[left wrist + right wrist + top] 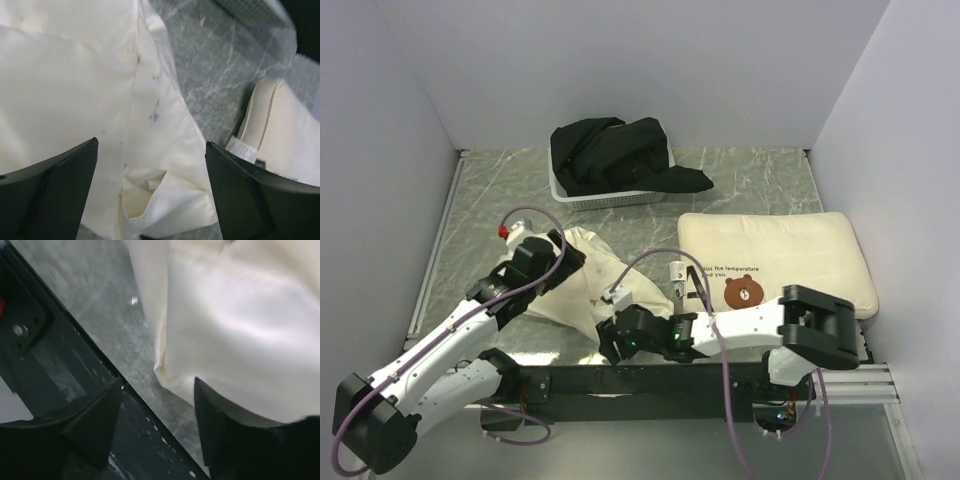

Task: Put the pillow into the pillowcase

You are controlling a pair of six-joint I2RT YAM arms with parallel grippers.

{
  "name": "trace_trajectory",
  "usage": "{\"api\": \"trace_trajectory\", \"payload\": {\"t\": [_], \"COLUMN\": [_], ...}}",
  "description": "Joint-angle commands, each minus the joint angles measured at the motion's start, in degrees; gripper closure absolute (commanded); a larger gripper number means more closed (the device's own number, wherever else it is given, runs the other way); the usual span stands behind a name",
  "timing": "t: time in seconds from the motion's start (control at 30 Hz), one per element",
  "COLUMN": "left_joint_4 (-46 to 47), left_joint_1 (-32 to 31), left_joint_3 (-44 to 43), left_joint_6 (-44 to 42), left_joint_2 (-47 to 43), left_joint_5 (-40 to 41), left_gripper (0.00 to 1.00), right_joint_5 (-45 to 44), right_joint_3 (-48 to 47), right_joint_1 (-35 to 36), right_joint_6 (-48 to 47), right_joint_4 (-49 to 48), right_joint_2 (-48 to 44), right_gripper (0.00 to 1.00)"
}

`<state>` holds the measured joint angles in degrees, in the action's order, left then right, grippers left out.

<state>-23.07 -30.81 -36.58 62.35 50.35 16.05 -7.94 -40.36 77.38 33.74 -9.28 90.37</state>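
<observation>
The pillowcase (582, 285) is thin cream cloth, smooth, with a soft shine and many wrinkles. The pillow (790, 250) is also cream cloth, but more matt, and its surface looks soft and padded. The table (740, 185) has a grey-green marbled top, smooth and slightly glossy. The basket (602, 200) looks like white plastic with small holes. The black cloth (620, 155) in it is matt. The gripper fingers (235, 440) look like matt black plastic.
</observation>
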Motion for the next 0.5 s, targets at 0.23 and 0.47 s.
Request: {"api": "trace_trajectory", "payload": {"t": [0.23,0.47], "left_joint_4": [-8.2,-9.2], "left_joint_1": [-10.9,-5.2], "left_joint_3": [-4.0,-17.0], "left_joint_6": [1.5,-7.4], "left_joint_2": [1.9,22.7], "left_joint_5": [18.1,27.7], "left_gripper": [0.08,0.28], "right_joint_5": [-12.8,-18.3], "right_joint_3": [-3.6,-0.2], "right_joint_1": [-11.9,-13.0], "right_joint_6": [2.8,9.2], "right_joint_4": [17.6,27.5], "right_joint_2": [-18.8,-26.5], "right_gripper": [0.29,0.32]}}
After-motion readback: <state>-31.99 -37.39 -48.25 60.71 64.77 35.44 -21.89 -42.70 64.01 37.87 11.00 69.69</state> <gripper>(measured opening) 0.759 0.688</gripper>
